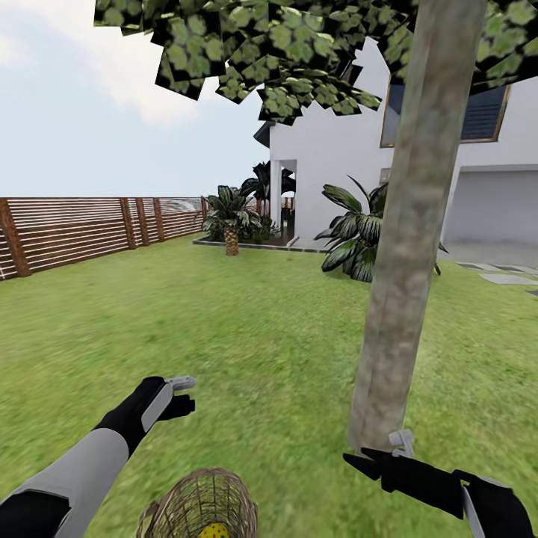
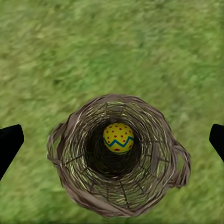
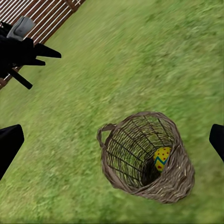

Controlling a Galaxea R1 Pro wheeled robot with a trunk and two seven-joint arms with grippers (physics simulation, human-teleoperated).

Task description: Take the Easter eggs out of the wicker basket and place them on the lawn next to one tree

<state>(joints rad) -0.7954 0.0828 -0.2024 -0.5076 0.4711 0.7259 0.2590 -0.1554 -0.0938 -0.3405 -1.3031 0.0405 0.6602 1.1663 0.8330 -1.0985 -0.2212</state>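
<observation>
I hold my left gripper (image 1: 183, 394) above the wicker basket (image 2: 119, 156), jaws spread wide and empty; one Easter egg (image 2: 118, 137) lies at the basket's bottom, straight below the gap. My right gripper (image 1: 366, 459), jaws also spread, hovers beside the tree (image 1: 407, 246) on the lawn (image 1: 246, 329).

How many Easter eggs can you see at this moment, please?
1. A single Easter egg lies at the bottom of the wicker basket on the lawn; others could be hidden from these views.
</observation>
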